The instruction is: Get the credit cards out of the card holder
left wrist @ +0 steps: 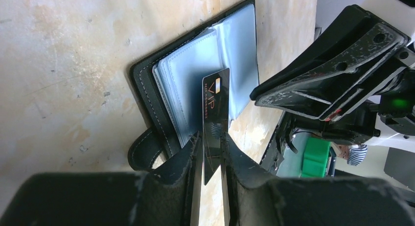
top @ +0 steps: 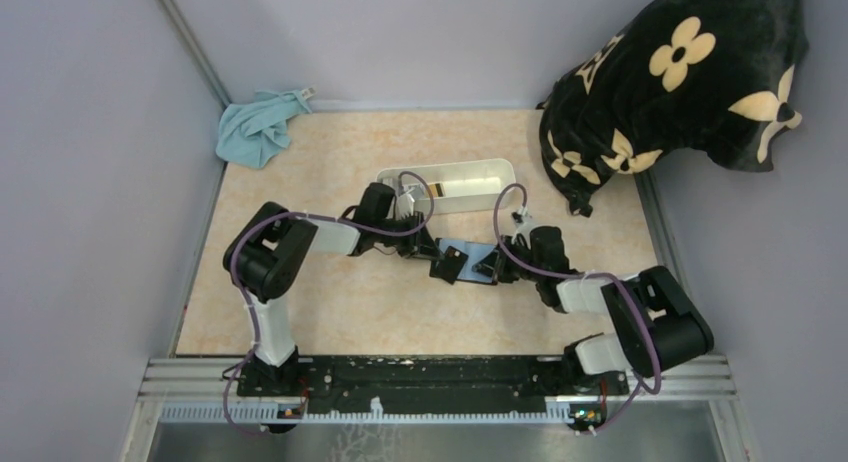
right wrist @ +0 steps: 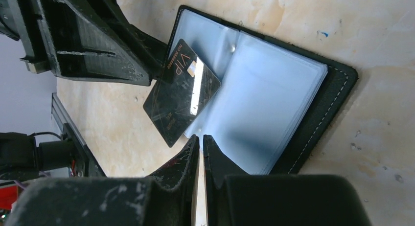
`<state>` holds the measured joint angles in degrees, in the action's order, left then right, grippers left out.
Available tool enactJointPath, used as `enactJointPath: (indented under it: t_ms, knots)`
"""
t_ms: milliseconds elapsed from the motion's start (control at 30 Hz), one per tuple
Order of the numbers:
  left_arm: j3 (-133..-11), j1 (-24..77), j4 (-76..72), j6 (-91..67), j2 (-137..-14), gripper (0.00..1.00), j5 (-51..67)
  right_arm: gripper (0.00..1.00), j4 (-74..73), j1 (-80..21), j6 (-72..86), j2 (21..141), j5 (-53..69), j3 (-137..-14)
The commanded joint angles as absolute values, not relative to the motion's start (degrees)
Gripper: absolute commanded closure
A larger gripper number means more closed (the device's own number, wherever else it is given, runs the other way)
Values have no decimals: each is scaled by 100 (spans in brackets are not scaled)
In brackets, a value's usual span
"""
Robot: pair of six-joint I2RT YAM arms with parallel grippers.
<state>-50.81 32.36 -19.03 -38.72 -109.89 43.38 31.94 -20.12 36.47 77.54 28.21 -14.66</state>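
**Credit card (left wrist: 215, 111) between the left claw's open fingers, card holder (right wrist: 340, 81) lying open**

The left claw (left wrist: 211, 145) is still part open around the near end of the credit card, a black one marked VIP, and does not hold it yet. The card's far end overlaps the grey-blue sleeves (right wrist: 264, 103); I cannot tell whether it is tucked into one or already clear. The card holder lies spread on the surface (top: 330, 302) between the two arms, its strap (left wrist: 144, 152) curling up beside the left claw. At its right end, the right claw (right wrist: 200, 140) has its fingers drawn almost together at the holder's edge. Whether they pinch a sleeve or only press there cannot be told.

Likely trouble: if the card's tip is caught in a sleeve, a pull would drag the light holder along unless the right claw truly pins it. The grip will be on a narrow end of slick plastic, so the card could pivot or slip. The claws are also near each other, so a wide swing could knock them together
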Motion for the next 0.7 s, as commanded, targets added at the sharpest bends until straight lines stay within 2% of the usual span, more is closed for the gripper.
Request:
enactJointPath:
  t_ms: [0,500,667]
  knots:
    - [-5071,3300,-1825,-3944,-11205,75,4490,92,3675,-2173,3636,7997,2906,-1729]
    - [-4925,3364,-1998,-3978,-11399,74,4491,91,4020,-2362,3805,8657,3033,-2010]
    - [-4858,3365,-2091,-4003,-11495,74,4523,72,4500,-2364,3990,8942,3208,-2032]
